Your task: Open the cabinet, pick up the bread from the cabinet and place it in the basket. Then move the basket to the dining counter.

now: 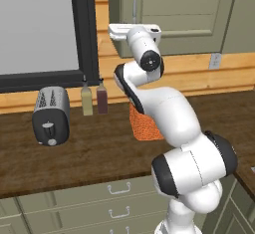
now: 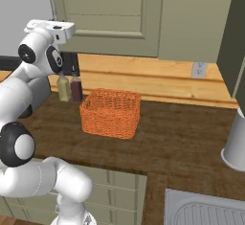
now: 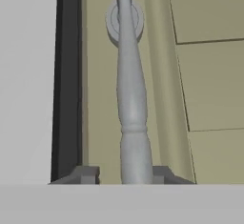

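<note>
The two-finger gripper (image 3: 126,174) has its small dark fingertips (image 3: 86,174) set close on either side of the long curved silver bar handle (image 3: 129,99), the bar running up between them to its round mounting disc; they look still open around it, though contact itself is hard to judge. The handle belongs to the olive-green wall cabinet (image 2: 112,13), whose framed panel door is flat and matte and sits flush and closed. From the base views the white hand (image 1: 134,31) is raised to the lower left corner of that door.

Just left of the cabinet runs a thick black window frame (image 1: 84,29). Below, on the dark wood-grain worktop (image 2: 182,138), stands the orange woven rectangular basket (image 2: 111,112), boxy and open-topped. Near it, against the pale wood wall, stand two small bottles (image 2: 69,87), one yellowish and one dark red. Further left sits a rounded silver toaster (image 1: 51,115). Grey-green drawers (image 1: 99,198) with small handles front the worktop.
</note>
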